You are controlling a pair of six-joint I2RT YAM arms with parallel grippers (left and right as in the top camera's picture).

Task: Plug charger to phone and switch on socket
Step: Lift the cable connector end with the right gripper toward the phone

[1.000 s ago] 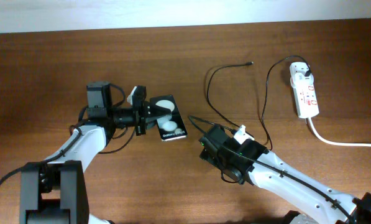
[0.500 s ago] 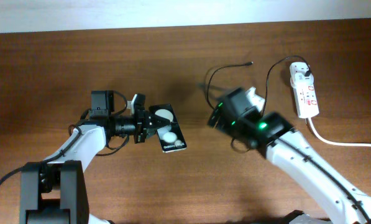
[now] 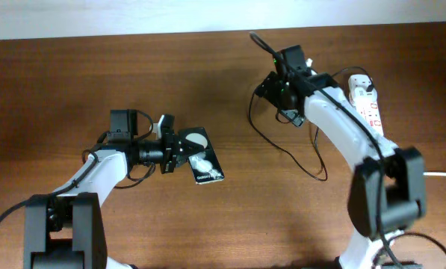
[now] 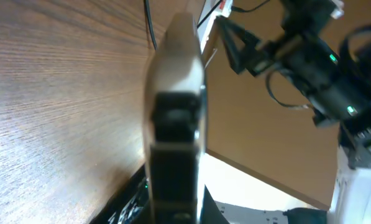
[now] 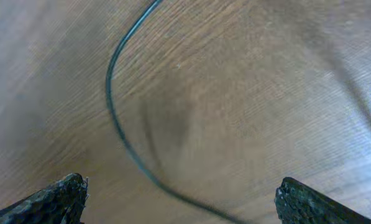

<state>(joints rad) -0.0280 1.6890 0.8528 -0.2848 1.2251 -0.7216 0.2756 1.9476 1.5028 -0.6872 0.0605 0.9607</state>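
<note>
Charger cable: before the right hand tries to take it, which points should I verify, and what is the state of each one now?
1. Left hand holds the phone: ok, it is shut on the phone's edge.
2. Right hand is open: ok, its fingers stand wide apart.
3. Charger cable is in front of the right hand: ok, it runs ahead of the open fingers and is not gripped.
4. Connector tip is found: cannot tell, no view shows it clearly.
5. Plug head sits in the socket: ok, as far as the overhead view shows.
6. Socket switch position: cannot tell, too small.
</note>
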